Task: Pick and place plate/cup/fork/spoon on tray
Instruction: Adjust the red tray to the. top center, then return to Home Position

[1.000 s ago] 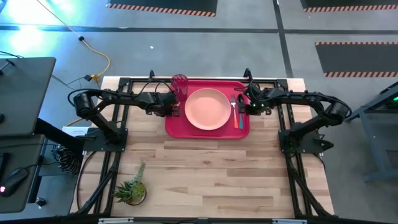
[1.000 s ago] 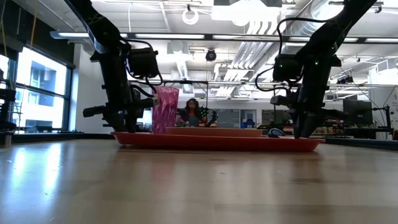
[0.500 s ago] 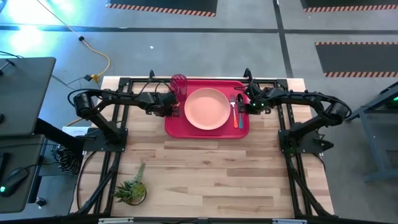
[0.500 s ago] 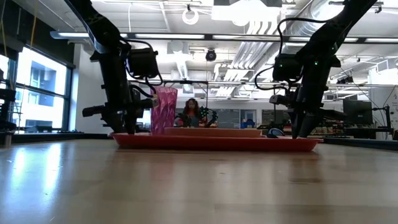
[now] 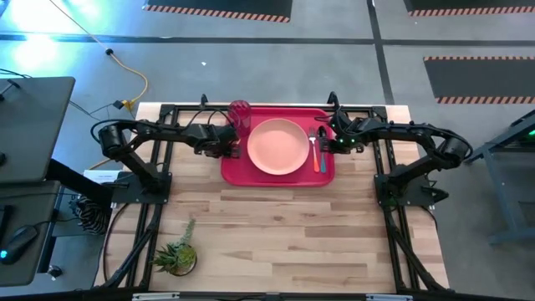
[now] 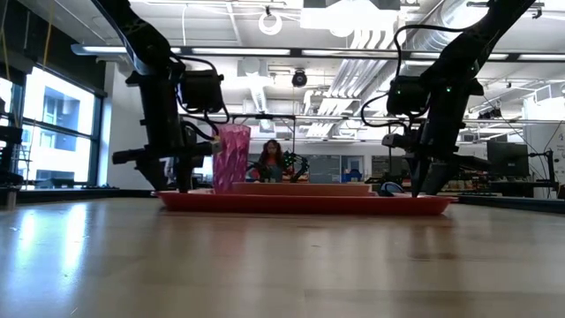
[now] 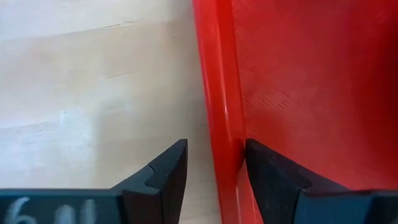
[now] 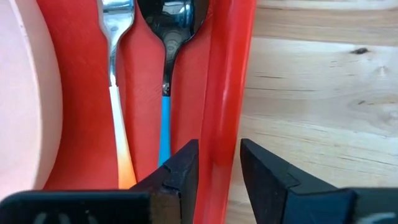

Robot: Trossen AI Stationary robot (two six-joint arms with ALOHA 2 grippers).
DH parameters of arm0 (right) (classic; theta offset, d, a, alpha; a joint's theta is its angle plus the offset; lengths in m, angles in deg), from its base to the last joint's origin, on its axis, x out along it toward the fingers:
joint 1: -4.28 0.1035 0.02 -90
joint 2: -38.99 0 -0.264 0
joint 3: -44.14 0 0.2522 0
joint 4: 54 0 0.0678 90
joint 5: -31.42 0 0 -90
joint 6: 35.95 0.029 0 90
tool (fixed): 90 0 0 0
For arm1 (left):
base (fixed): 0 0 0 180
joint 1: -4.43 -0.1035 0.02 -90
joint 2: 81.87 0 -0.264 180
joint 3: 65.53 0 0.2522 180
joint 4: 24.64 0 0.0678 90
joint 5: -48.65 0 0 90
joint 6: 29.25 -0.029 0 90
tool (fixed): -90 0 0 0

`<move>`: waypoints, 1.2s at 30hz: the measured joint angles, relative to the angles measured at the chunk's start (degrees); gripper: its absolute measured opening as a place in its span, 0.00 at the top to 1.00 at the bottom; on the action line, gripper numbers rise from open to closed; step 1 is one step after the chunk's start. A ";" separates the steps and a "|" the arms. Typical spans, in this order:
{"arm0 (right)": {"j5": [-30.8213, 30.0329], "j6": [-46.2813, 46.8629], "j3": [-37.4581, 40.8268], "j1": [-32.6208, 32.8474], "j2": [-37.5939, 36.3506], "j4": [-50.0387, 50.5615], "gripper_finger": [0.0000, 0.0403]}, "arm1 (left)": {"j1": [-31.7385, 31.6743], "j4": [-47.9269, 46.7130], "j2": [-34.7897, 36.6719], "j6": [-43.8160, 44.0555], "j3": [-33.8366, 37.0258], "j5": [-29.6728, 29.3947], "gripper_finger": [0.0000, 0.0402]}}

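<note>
Both grippers are letting go since a second ago: fingers that were pinching the tray's side rims are now standing apart, a slim gap showing on each side of the rim. Tray [image 5: 278,167] seems shifted a touch leftward in the low view; otherwise nothing is moving.

Left gripper [image 7: 214,163] is sitting low at the tray's left rim, fingers straddling it, one outside over the table [image 5: 276,234], one inside, not clamped.

Right gripper [image 8: 219,163] is doing the same at the right rim, fingers apart.

Plate [image 5: 277,146] is lying in the tray's middle. Cup [image 5: 241,114] is standing upright at the tray's far left corner. Fork [image 8: 115,93] is lying just right of the plate, spoon [image 8: 166,74] beside it, nearer the right rim.

Small plant [image 5: 176,253] is sitting on the table's near left, well apart.
</note>
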 joint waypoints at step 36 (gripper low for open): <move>3.23 2.34 -0.04 0.00 -9.53 0.04 0.73 | -0.02 -1.56 8.56 -2.96 0.00 0.00 0.63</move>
